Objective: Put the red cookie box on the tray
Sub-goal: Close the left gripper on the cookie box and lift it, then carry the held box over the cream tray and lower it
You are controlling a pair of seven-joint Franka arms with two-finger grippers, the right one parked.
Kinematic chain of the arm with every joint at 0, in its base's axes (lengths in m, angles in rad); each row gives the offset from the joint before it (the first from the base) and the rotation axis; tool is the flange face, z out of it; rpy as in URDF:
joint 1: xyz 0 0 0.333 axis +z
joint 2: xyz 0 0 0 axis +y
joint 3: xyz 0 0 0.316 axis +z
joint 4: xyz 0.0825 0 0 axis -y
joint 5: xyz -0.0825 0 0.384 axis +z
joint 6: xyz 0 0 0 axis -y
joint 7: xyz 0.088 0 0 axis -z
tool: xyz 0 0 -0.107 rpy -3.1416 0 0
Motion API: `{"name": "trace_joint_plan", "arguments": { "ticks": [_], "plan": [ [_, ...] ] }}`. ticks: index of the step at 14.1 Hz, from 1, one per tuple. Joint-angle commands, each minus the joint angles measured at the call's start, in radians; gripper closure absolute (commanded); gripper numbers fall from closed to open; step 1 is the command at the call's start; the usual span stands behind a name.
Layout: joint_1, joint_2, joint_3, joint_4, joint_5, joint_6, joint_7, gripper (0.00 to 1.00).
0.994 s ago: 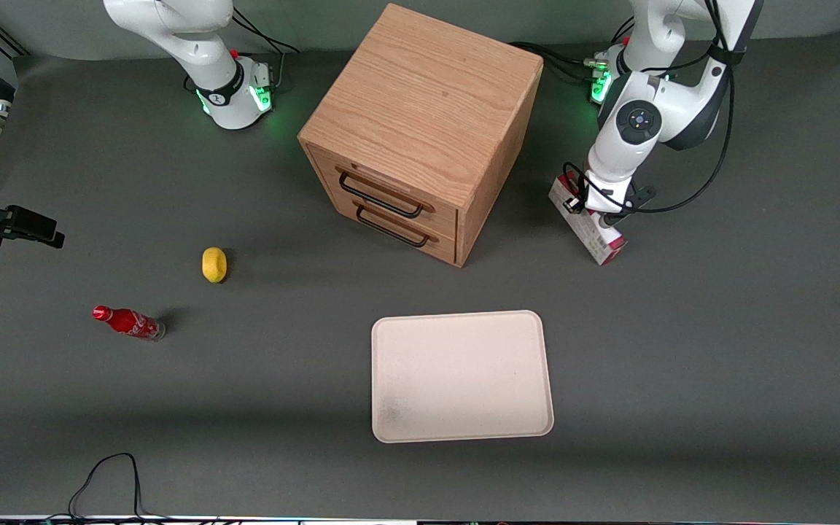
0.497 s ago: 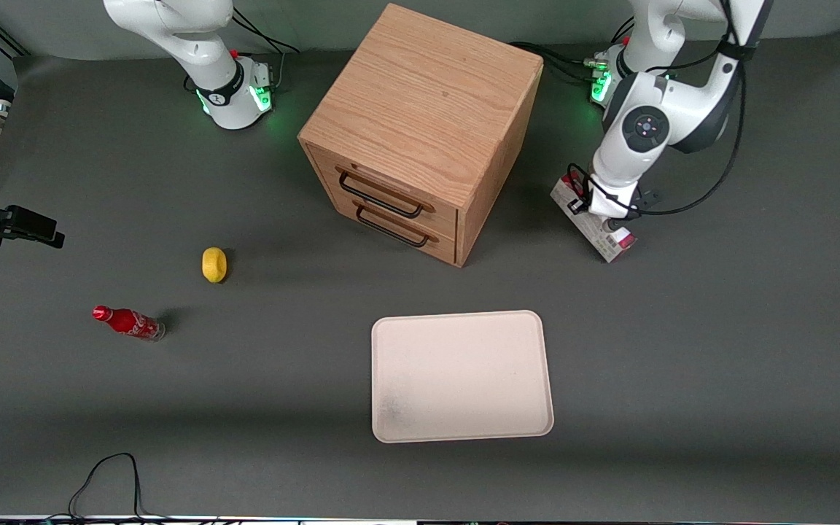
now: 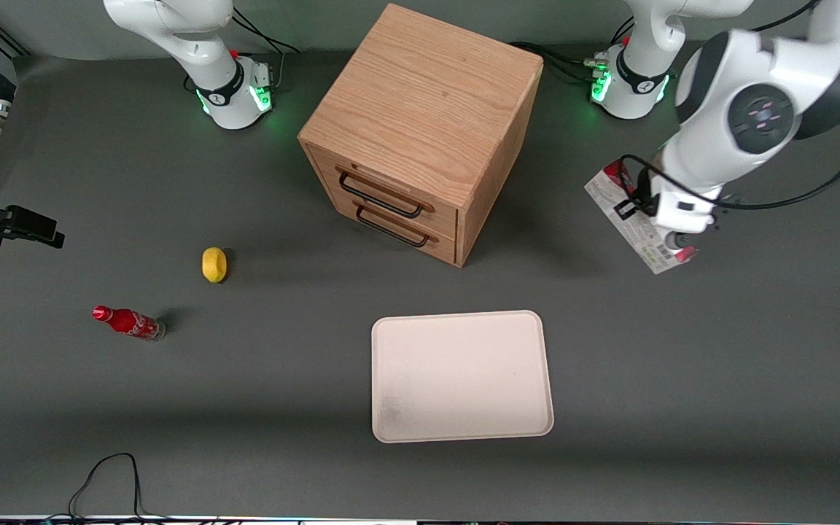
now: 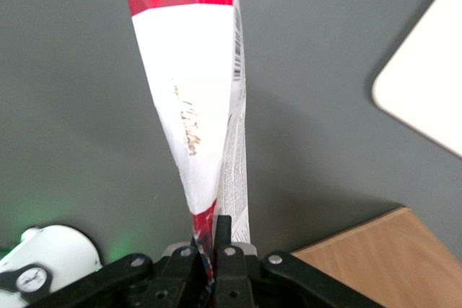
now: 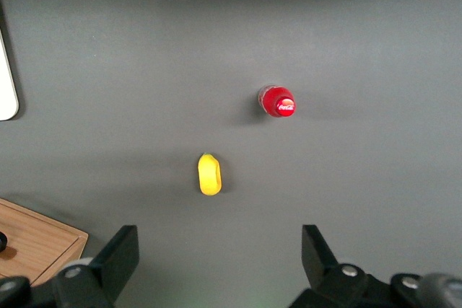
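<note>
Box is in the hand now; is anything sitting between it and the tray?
Nothing visible. The hand is shut on the box, held above the table toward the working arm's end. The tray lies nearer the front camera with only bare table between. The cabinet stands farther from the camera, off that line.

Tool (image 3: 671, 237) gripping red cookie box (image 3: 635, 226), well apart from tray (image 3: 461, 376)

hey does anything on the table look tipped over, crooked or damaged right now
Nothing looks spilled or damaged. The cabinet sits turned at an angle to the tray. The cookie box is held by the gripper by one end, above the table, at the working arm's end, not yet over the tray.
</note>
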Motion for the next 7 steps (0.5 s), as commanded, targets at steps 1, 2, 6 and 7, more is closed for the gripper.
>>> {"name": "trace_joint_plan", "arguments": {
  "ticks": [1,2,6,7],
  "plan": [
    [0.046,0.220,-0.010,0.437,-0.013,-0.254,0.033,1.00],
    [0.049,0.274,-0.010,0.550,-0.015,-0.325,0.039,1.00],
    [0.066,0.371,-0.011,0.739,-0.035,-0.406,0.074,1.00],
    [0.062,0.377,-0.016,0.739,-0.033,-0.390,0.086,1.00]
  ]
}}
